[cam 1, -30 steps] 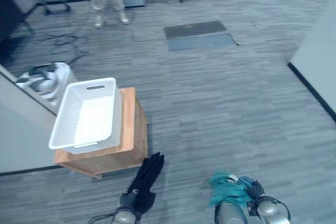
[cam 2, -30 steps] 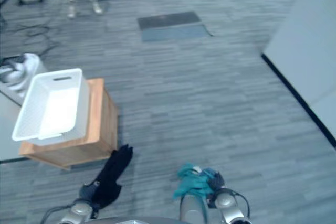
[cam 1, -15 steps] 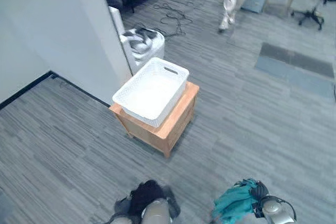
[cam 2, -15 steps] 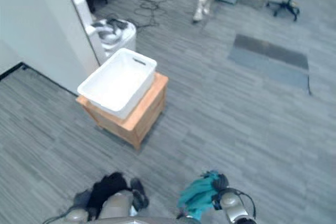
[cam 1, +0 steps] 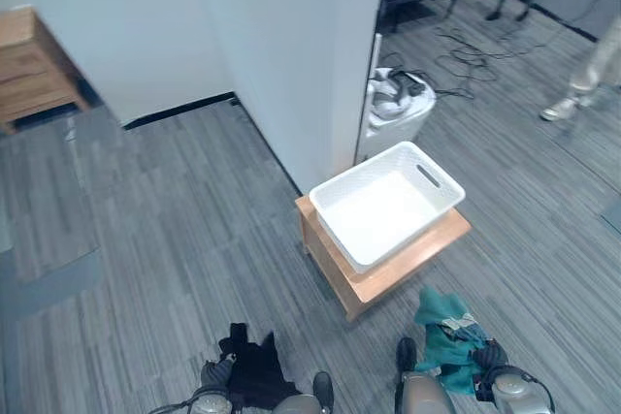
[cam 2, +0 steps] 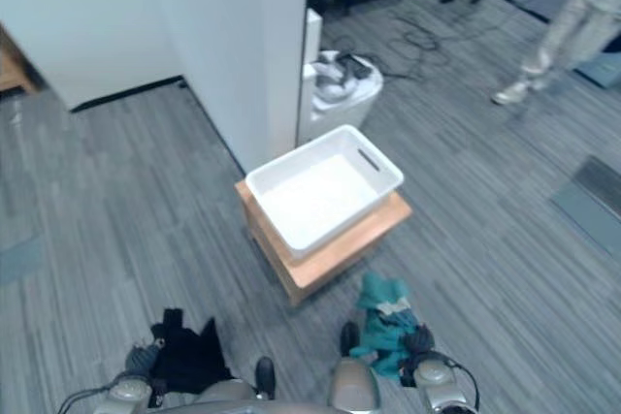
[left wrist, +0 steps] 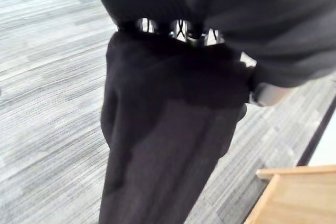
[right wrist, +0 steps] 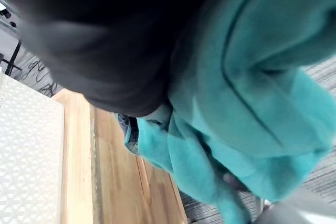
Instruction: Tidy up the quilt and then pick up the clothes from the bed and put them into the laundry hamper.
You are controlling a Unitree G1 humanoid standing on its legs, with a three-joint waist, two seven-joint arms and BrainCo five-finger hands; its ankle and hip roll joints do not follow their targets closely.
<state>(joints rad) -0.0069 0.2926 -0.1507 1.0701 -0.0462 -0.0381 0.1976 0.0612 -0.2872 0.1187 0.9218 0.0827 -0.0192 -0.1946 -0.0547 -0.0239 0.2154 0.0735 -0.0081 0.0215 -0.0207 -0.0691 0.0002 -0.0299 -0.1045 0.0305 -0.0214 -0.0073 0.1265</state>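
While you stand in front of the white perforated plastic laundry hamper, which sits empty on a low wooden stand on the grey striped floor, both garments are in the robot's hands. The left hand has its fingers curled over the top of a black cloth garment that hangs down in a long fold; the right hand carries a bunched teal fabric garment, and its fingers are nearly closed on the cloth.

The right wrist view puts the teal garment close over the stand's edge, beside the hamper's wall, not above its opening. Judging from that, a release here would likely drop the cloth onto the wood or the floor. The black garment hangs well short of the hamper and low, so its tail could catch the stand's corner or drag over the rim if you swing it across without lifting.
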